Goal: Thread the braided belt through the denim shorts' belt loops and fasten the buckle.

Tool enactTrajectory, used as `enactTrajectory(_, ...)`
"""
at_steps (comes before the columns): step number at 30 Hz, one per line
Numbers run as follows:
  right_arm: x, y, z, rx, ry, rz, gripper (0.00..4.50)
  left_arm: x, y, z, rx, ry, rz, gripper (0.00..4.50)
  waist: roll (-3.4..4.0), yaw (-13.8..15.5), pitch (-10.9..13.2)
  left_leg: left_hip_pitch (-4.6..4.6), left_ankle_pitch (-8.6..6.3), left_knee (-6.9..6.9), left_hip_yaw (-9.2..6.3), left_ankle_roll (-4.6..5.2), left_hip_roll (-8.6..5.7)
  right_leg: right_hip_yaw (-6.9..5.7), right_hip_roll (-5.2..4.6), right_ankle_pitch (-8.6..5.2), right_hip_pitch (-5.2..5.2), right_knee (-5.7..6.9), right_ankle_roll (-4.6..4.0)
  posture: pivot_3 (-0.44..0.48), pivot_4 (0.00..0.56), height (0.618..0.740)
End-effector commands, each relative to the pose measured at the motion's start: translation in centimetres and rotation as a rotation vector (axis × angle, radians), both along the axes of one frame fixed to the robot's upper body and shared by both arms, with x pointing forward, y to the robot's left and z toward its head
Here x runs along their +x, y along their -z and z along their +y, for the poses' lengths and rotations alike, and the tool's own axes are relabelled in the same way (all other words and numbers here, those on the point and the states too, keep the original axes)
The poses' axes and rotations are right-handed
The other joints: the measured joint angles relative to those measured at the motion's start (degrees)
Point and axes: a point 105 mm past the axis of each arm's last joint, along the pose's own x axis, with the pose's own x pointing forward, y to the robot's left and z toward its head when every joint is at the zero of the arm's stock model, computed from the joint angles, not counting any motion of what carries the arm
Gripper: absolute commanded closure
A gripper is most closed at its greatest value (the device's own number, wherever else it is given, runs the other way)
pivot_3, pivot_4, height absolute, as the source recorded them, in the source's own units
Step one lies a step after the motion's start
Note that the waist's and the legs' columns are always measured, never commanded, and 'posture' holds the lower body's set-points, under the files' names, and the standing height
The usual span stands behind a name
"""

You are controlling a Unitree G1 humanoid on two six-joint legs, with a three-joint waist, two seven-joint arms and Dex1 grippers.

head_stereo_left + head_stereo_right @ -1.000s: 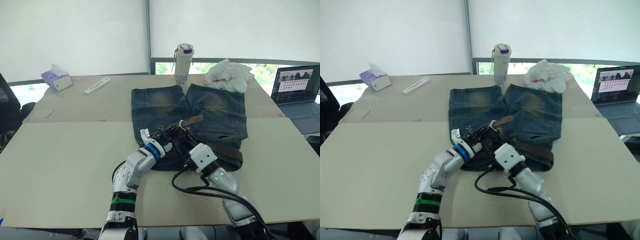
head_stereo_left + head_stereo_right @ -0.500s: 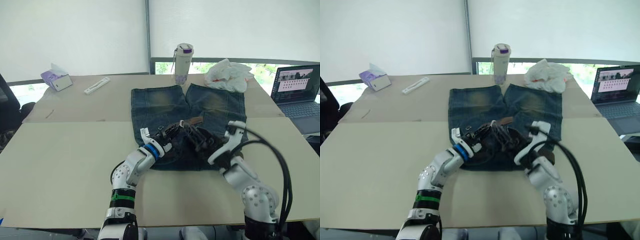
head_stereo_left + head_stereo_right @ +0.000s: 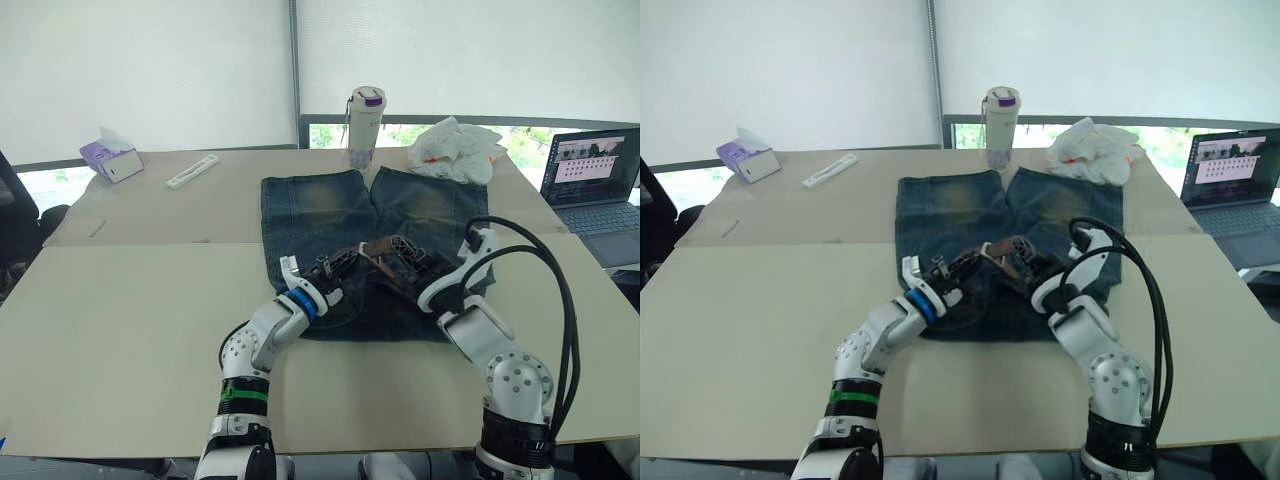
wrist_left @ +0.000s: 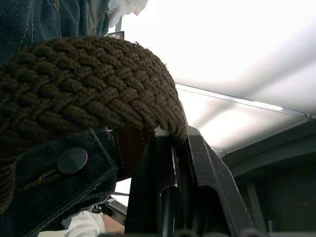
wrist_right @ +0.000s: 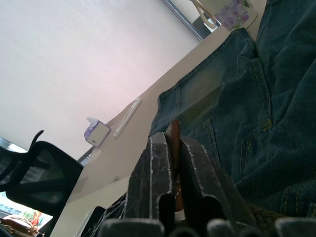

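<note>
Right wrist view puts us right at the fingertips: the right gripper [image 5: 170,143] has its two black fingers pressed together on a thin edge of brown strap, the braided belt [image 3: 385,247], with the denim shorts [image 3: 330,205] spread beyond. Over on the left wrist view, the left gripper [image 4: 173,140] is clamped too, the woven belt arching over its fingers just above a dark rivet on the waistband. What's changed: a second ago the right arm reached in low from the near side, almost touching the left; now it has swung out to the robot's right and the strap has stayed about where it was, bunched in a loop over the middle of the waistband between the two grippers. My read is that's the right gripper coming round to grip the strap end the left one holds, threading still under way. Whether any loop is passed, I can't tell. Bottle [image 3: 365,125], white bag [image 3: 455,148] and laptop [image 3: 597,180] sit well clear at the far side
</note>
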Motion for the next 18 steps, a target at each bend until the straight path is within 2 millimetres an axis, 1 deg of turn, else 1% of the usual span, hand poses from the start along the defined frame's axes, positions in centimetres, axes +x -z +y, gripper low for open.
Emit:
enactTrajectory(1,-0.5,-1.0,0.3,0.012,-0.011,-0.03,4.49,-0.1,-1.2,-0.1,-0.017,0.01,-0.061,4.15,0.0,0.0,0.0,0.0,0.0,0.0,0.0,0.0,0.0,0.0,0.0,0.0,0.0,0.0,0.0,0.0,0.15,0.74)
enactTrajectory(2,-0.5,-1.0,0.3,0.014,-0.011,-0.03,4.5,-0.2,-1.3,-0.1,-0.013,0.014,-0.074,3.76,0.0,0.0,0.0,0.0,0.0,0.0,0.0,0.0,0.0,0.0,0.0,0.0,0.0,0.0,0.0,0.0,0.15,0.74)
enactTrajectory(3,-0.5,-1.0,0.3,0.018,-0.009,-0.026,4.5,-0.2,-1.3,-0.1,0.003,0.014,-0.088,3.5,0.0,0.0,0.0,0.0,0.0,-0.01,0.0,0.0,0.0,0.0,0.01,0.0,0.0,0.0,0.0,0.0,0.15,0.74)
enactTrajectory(4,-0.4,-1.1,0.1,0.03,0.0,-0.016,4.5,-0.5,-1.6,0.0,0.076,0.031,-0.156,2.94,0.0,0.0,0.0,0.0,0.0,-0.01,0.0,0.0,0.0,0.0,0.01,0.0,-0.01,0.0,0.0,0.0,0.15,0.74)
enactTrajectory(5,-0.3,-1.1,0.1,0.039,0.007,-0.009,4.5,-0.8,-1.7,0.0,0.13,0.045,-0.202,2.52,0.0,-0.1,0.0,0.0,0.0,-0.01,0.01,0.0,0.0,0.0,0.01,0.0,-0.01,0.0,0.0,0.0,0.15,0.74)
enactTrajectory(6,-0.2,-1.2,-0.1,0.054,0.018,0.003,4.5,-1.1,-1.9,0.2,0.202,0.062,-0.264,1.98,0.01,-0.2,0.0,-0.01,0.0,-0.01,0.02,0.0,0.0,0.0,0.03,0.0,-0.02,0.0,0.0,0.0,0.15,0.74)
enactTrajectory(7,-0.2,-1.3,-0.2,0.076,0.025,0.011,4.5,-1.4,-2.0,0.4,0.265,0.081,-0.324,1.54,0.02,-0.3,0.0,0.0,0.0,-0.02,0.02,0.0,0.0,0.0,0.03,0.0,-0.03,0.01,0.0,0.0,0.15,0.74)
enactTrajectory(9,-0.1,-1.5,-0.3,0.108,0.028,0.023,4.5,-1.7,-2.1,0.7,0.328,0.1,-0.39,0.51,0.05,-0.4,0.0,0.0,0.0,-0.04,0.01,0.0,0.01,0.01,0.04,0.0,-0.05,0.03,-0.01,0.0,0.15,0.74)
enactTrajectory(10,-0.1,-1.6,-0.3,0.141,0.026,0.038,4.5,-2.1,-2.3,1.2,0.392,0.117,-0.46,0.03,0.06,-0.4,0.0,0.01,0.0,-0.04,0.0,0.0,0.01,0.0,0.04,0.0,-0.04,0.04,-0.01,0.0,0.15,0.74)
enactTrajectory(13,-0.2,-1.8,-0.3,0.194,0.018,0.078,4.5,-3.3,-3.2,2.4,0.621,0.161,-0.729,0.03,0.09,-0.7,0.0,0.0,0.0,-0.07,-0.01,0.0,0.03,0.0,0.04,0.0,-0.07,0.03,-0.02,0.0,0.15,0.74)
enactTrajectory(14,-0.3,-1.7,-0.3,0.196,0.019,0.088,4.5,-3.6,-3.4,2.5,0.655,0.171,-0.789,0.03,0.12,-0.8,0.0,0.0,0.0,-0.11,0.0,0.0,0.03,0.01,0.04,0.0,-0.09,0.03,-0.04,0.0,0.15,0.74)
enactTrajectory(15,-0.3,-1.8,-0.4,0.186,0.017,0.093,4.5,-4.0,-3.9,2.8,0.717,0.176,-0.892,0.03,0.15,-0.9,0.0,0.02,0.0,-0.14,-0.01,0.0,0.04,0.01,0.03,0.0,-0.09,0.02,-0.05,0.0,0.15,0.74)
enactTrajectory(17,-0.4,-1.9,-0.5,0.164,0.014,0.097,4.5,-4.3,-4.7,3.0,0.839,0.159,-1.077,0.03,0.19,-0.8,0.0,0.0,0.0,-0.16,-0.01,0.0,0.03,0.02,-0.02,-0.01,-0.09,-0.02,-0.05,0.0,0.15,0.74)
enactTrajectory(18,-0.4,-2.0,-0.5,0.161,0.014,0.097,4.5,-4.1,-5.3,2.9,0.895,0.121,-1.172,0.03,0.19,-0.8,0.0,0.02,0.0,-0.16,0.0,0.0,0.04,0.01,-0.03,-0.01,-0.08,-0.04,-0.06,0.0,0.15,0.74)
